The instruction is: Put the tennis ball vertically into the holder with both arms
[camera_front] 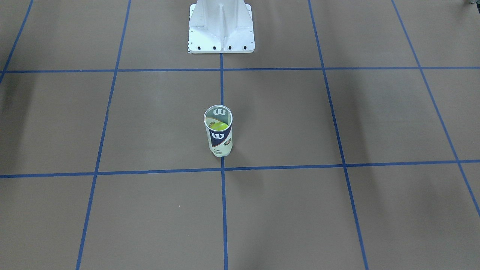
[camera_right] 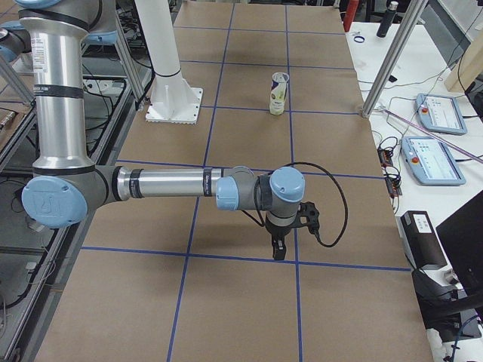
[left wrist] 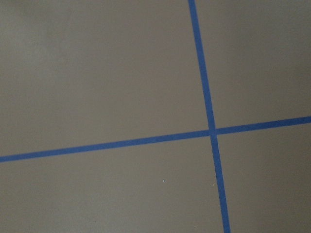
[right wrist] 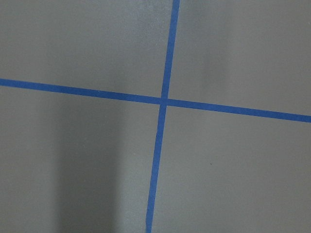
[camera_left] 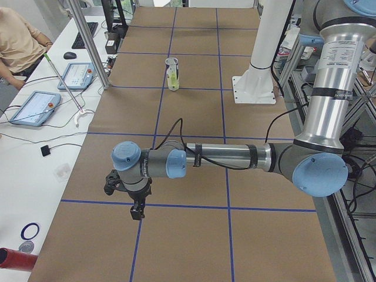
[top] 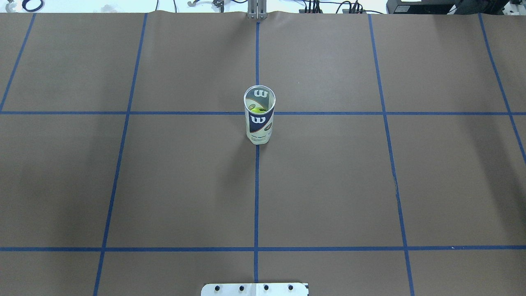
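Note:
The holder (camera_front: pixel 218 131) stands upright on the table's centre line, mouth open upward. It also shows in the overhead view (top: pixel 259 115) and both side views (camera_left: pixel 172 74) (camera_right: pixel 278 93). The tennis ball (camera_front: pixel 219 126) sits inside it, seen through the mouth and also from overhead (top: pixel 259 109). My left gripper (camera_left: pixel 137 210) hangs over the table far from the holder, seen only in the left side view. My right gripper (camera_right: pixel 279 249) hangs likewise at the other end, seen only in the right side view. I cannot tell whether either is open or shut. Both wrist views show only bare table and tape.
The white pedestal base (camera_front: pixel 221 28) stands behind the holder at the robot's side. Blue tape lines (top: pixel 257 185) grid the brown table. Tablets (camera_left: pixel 35 107) and a seated person (camera_left: pixel 20 41) are beyond the table's far edge.

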